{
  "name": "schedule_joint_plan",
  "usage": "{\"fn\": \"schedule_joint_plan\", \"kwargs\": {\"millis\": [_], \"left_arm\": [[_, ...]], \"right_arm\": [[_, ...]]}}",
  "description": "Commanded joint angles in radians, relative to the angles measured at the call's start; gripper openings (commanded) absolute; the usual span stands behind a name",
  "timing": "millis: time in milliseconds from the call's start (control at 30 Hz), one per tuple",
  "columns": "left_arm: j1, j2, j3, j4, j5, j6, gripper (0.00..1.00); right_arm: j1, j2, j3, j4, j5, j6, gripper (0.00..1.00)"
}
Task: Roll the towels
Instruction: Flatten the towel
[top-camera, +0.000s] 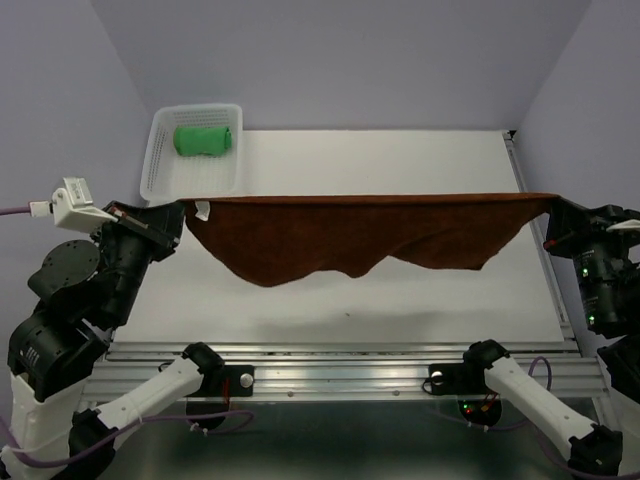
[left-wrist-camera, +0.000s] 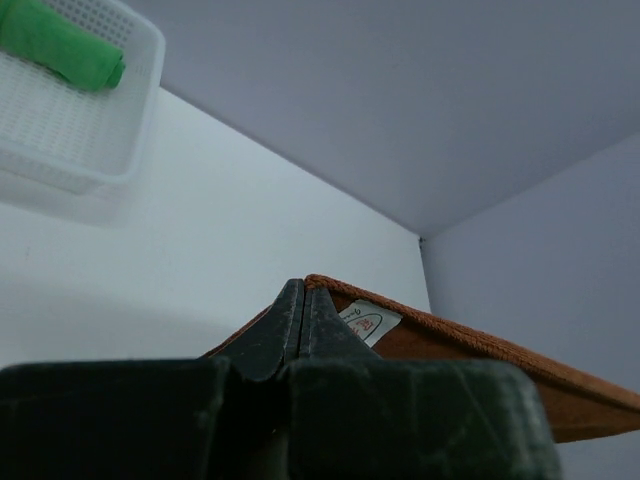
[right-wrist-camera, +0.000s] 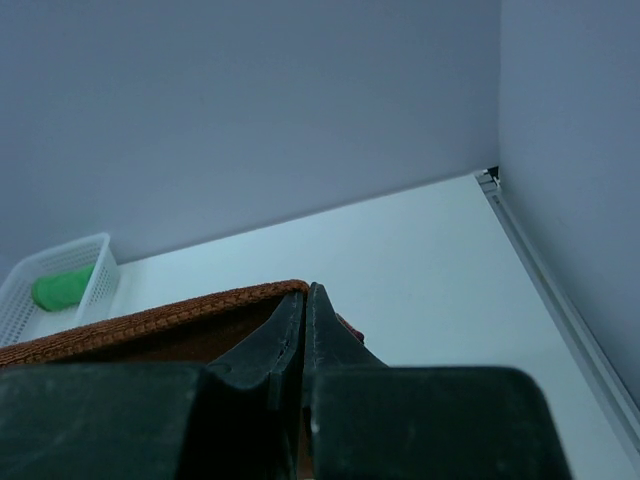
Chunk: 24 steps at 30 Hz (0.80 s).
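Observation:
A brown towel (top-camera: 365, 232) hangs stretched in the air across the white table, its top edge taut and its lower edge sagging. My left gripper (top-camera: 181, 208) is shut on its left top corner, beside a white label (left-wrist-camera: 368, 322). My right gripper (top-camera: 553, 205) is shut on its right top corner. In the left wrist view the fingers (left-wrist-camera: 300, 305) pinch the towel hem (left-wrist-camera: 480, 345). In the right wrist view the gripper (right-wrist-camera: 305, 300) pinches the hem (right-wrist-camera: 160, 320). A green rolled towel (top-camera: 203, 139) lies in the basket.
A white perforated basket (top-camera: 165, 178) stands at the table's far left corner, also in the left wrist view (left-wrist-camera: 80, 130) and the right wrist view (right-wrist-camera: 25, 275). A metal rail (top-camera: 535, 230) runs along the table's right edge. Grey walls enclose the back and sides.

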Motion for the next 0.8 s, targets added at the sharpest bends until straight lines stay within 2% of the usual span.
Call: {"fn": "schedule_joint_plan", "kwargs": {"millis": [0,100,267,333,367,433,467,500,533,567,667,700,733,767], "left_arm": [[0.002,0.046,-0.057,-0.039,-0.017,-0.025,0.0],[0.002,0.074,-0.116,-0.019,-0.026,-0.049,0.0],[0.006,0.215,-0.228,0.022,-0.127,-0.164,0.0],[0.044,0.327,-0.33,0.152,-0.077,-0.149,0.0],[0.133,0.373,-0.381,0.206,0.054,-0.111,0.0],[0.223,0.554,-0.398,0.304,0.131,-0.071,0.0],[0.269,0.616,-0.381,0.324,0.13,-0.062,0.0],[0.277,0.679,-0.355,0.352,0.109,-0.058,0.0],[0.288,0.798,-0.326,0.369,0.103,-0.036,0.0],[0.303,0.85,-0.259,0.41,0.11,-0.016,0.0],[0.323,1.051,-0.133,0.433,0.121,0.029,0.0],[0.337,1.136,-0.046,0.436,0.127,0.056,0.0],[0.343,1.137,-0.007,0.436,0.129,0.057,0.0],[0.349,1.215,0.039,0.43,0.139,0.07,0.0]], "right_arm": [[-0.006,-0.007,0.007,-0.066,0.055,0.004,0.01],[-0.006,0.017,-0.056,-0.066,0.102,0.028,0.01],[-0.006,0.132,-0.228,-0.041,0.26,0.109,0.01],[-0.006,0.229,-0.324,0.005,0.283,0.132,0.01],[-0.006,0.264,-0.378,0.081,0.263,0.108,0.01],[-0.052,0.386,-0.41,0.199,0.172,0.09,0.01],[-0.154,0.433,-0.421,0.239,0.112,0.071,0.01],[-0.223,0.476,-0.446,0.279,-0.028,0.062,0.01],[-0.291,0.52,-0.458,0.371,-0.095,0.056,0.01],[-0.388,0.607,-0.467,0.416,-0.153,0.044,0.01],[-0.425,0.796,-0.426,0.523,-0.22,0.019,0.01],[-0.44,0.885,-0.376,0.557,-0.26,-0.008,0.01],[-0.451,0.886,-0.375,0.557,-0.274,-0.015,0.01],[-0.451,0.969,-0.319,0.583,-0.287,-0.029,0.01]]}}
